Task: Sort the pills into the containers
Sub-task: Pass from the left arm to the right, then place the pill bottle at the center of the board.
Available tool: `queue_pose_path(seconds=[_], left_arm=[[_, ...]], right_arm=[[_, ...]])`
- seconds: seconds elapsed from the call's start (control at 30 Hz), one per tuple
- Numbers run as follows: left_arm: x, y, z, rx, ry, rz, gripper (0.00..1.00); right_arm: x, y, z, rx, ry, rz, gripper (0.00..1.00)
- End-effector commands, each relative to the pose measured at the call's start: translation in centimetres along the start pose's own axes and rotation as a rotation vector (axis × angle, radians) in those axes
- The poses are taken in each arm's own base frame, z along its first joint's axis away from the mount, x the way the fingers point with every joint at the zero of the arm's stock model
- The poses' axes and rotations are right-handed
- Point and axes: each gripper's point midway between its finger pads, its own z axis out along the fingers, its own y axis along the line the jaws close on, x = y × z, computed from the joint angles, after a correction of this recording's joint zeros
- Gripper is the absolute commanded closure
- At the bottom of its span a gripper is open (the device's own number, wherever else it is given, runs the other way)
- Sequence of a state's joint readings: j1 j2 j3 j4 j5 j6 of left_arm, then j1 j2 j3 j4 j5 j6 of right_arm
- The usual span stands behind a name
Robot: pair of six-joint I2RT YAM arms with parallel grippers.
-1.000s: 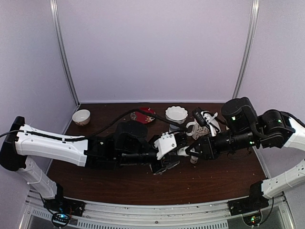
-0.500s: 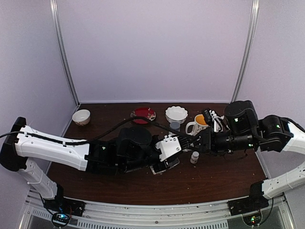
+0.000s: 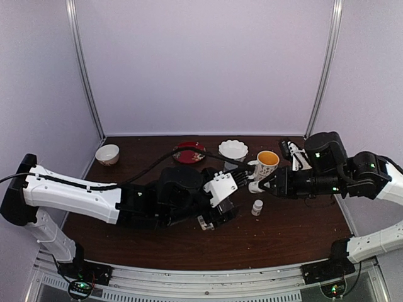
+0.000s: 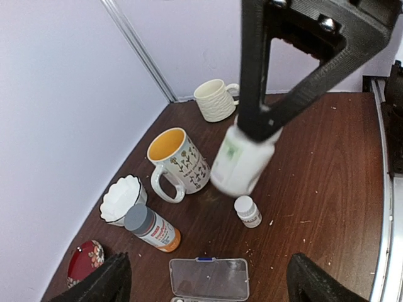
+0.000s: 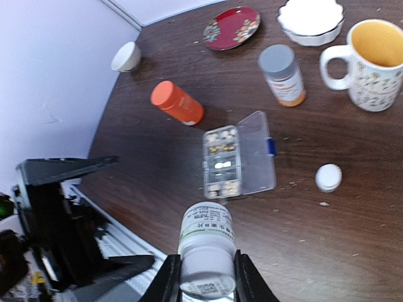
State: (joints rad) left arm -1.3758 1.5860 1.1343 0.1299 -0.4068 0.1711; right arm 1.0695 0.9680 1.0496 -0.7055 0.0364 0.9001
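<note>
My right gripper [image 5: 205,259] is shut on a white bottle with a green-striped label [image 5: 206,248], which it holds in the air above the table; the same white bottle [image 4: 242,160] hangs in the left wrist view. My left gripper [image 4: 208,280] stands wide open with nothing between its fingers, just left of that bottle [image 3: 255,187]. Below lies the clear pill box [image 5: 221,162], its lid [image 5: 255,160] folded open and pale pills in its cells. The left arm mostly covers the pill box [image 3: 203,221] from above.
A small white bottle [image 4: 247,211] stands right of the box. Behind are a grey-capped bottle [image 5: 282,74], a flowered mug [image 5: 374,56], a white scalloped bowl [image 5: 312,17] and a red plate [image 5: 232,28]. An orange-red bottle [image 5: 177,102] stands upright. A small bowl [image 3: 107,154] sits far left.
The left gripper's jaws have opened wide. Both grippers have shifted toward the back of the table, and the right arm has drawn back to the right with the white bottle, uncovering the mug.
</note>
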Motion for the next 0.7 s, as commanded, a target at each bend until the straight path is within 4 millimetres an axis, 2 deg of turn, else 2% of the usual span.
queue_pose_path(seconds=[0.0,0.1,0.2,0.3,0.4,0.5,0.67], left_arm=[[-0.1,0.9,-1.3,0.024,-0.012,-0.161,0.09],[1.9,2.8,-2.0,-0.033,0.107,-0.266,0.03],[3.4,4.5,-2.5,-0.06,0.196,-0.385,0.03],[4.3,5.2,-3.5,-0.081,0.202,-0.425,0.02],[4.3,6.0,-4.9,-0.1,0.156,-0.451,0.03],[4.2,6.8,-6.1,-0.124,0.128,-0.468,0.02],[5.1,7.6,-7.7,-0.154,0.149,-0.472,0.03]], right_arm=[[-0.8,-7.4,-1.6,0.278,-0.002,-0.261,1.0],[0.3,-12.3,-1.3,0.45,0.082,-0.306,1.0],[1.7,-15.6,0.1,0.531,0.161,-0.306,1.0],[2.8,-17.2,2.4,0.509,0.21,-0.296,0.97],[3.4,-19.1,4.6,0.543,0.253,-0.29,0.96],[4.1,-20.0,6.7,0.511,0.303,-0.272,0.93],[5.0,-21.7,8.7,0.525,0.404,-0.274,0.83]])
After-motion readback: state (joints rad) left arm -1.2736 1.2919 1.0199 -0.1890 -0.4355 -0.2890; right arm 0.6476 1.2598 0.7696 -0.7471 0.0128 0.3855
